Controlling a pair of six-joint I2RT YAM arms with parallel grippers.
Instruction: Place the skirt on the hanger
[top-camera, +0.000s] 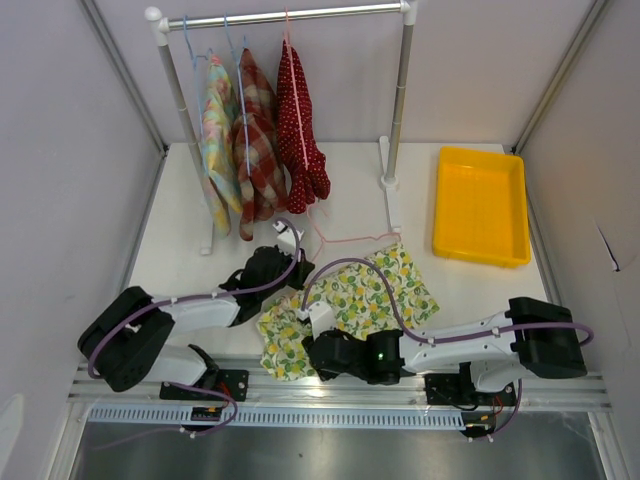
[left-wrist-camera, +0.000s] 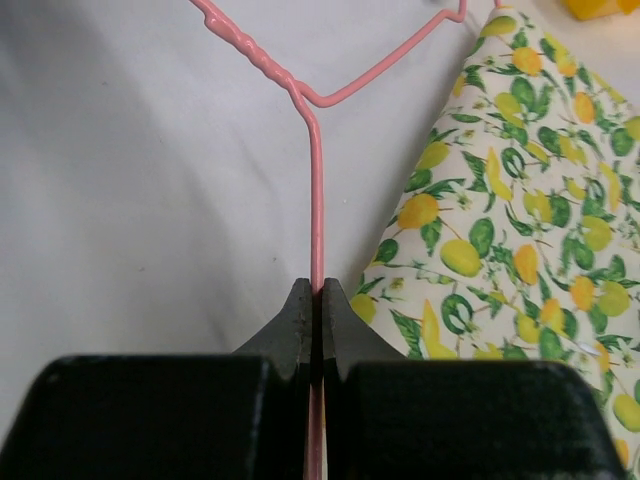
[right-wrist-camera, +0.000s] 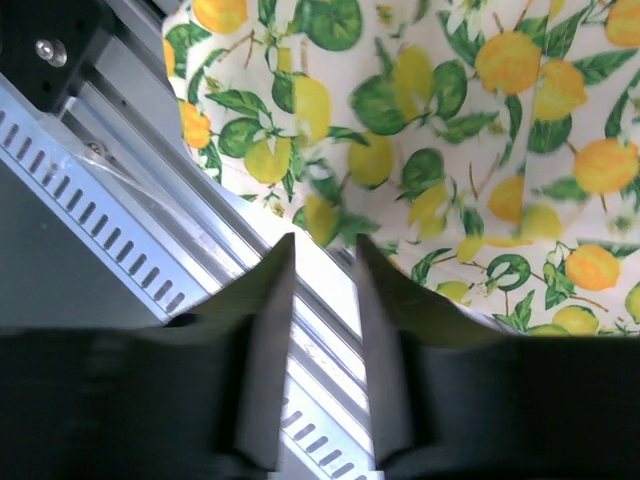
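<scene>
White matte table (top-camera: 480, 300). Metal tube rack (top-camera: 290, 15) at the far side carries three soft garments: floral (top-camera: 218, 130), plaid (top-camera: 258, 130), red dotted (top-camera: 297, 120). Rigid yellow plastic tray (top-camera: 482, 205) sits far right.

Skirt (top-camera: 395, 285) is lemon-print cloth lying flat on the table in front of both arms, with its long axis running near-left to far-right.

Hanger (top-camera: 360, 239) is thin pink wire, at the skirt's far edge.

Left gripper (top-camera: 288, 258): only the left wrist view shows its jaws clamped tight on the hanger wire (left-wrist-camera: 316, 200), twisted neck beyond, skirt (left-wrist-camera: 520, 230) to the right.

Right gripper (top-camera: 320, 352): right wrist view shows the jaws (right-wrist-camera: 322, 245) parted narrowly, skirt hem (right-wrist-camera: 450, 100) at the tips over the slotted aluminium rail (right-wrist-camera: 120, 210).
</scene>
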